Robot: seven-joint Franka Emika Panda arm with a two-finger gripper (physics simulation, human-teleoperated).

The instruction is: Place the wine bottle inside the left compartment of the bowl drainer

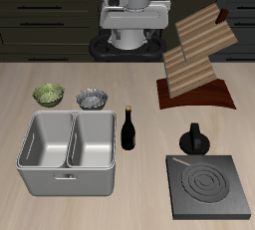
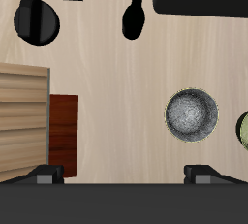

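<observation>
- Your claw (image 2: 124,175) hangs high over the rear part of the table (image 1: 139,189), clear of every object. In the wrist view only the two fingertips (image 2: 46,175) show, set wide apart with nothing between them.
- The wine bottle (image 1: 128,129) stands upright on the table, just beside the bowl drainer (image 1: 68,179) but not touching it, near the table's middle. Its brownish-red cap points up.
- The bowl drainer sits close to the table's front edge. Both wells are seen bare; the left compartment (image 1: 94,142) is the well next to the bottle.
- A squat black pot (image 1: 194,140) with a knob stands past the bottle, away from the drainer, just behind the dark burner plate (image 1: 209,187).
- The burner plate lies flat at the table's front edge.
- Two small bowls stand behind the drainer: a green one (image 1: 47,95) and a grey metal one (image 1: 93,98), side by side.
- A wooden rack (image 1: 194,57) on a dark red base rises near the table's back edge.
</observation>
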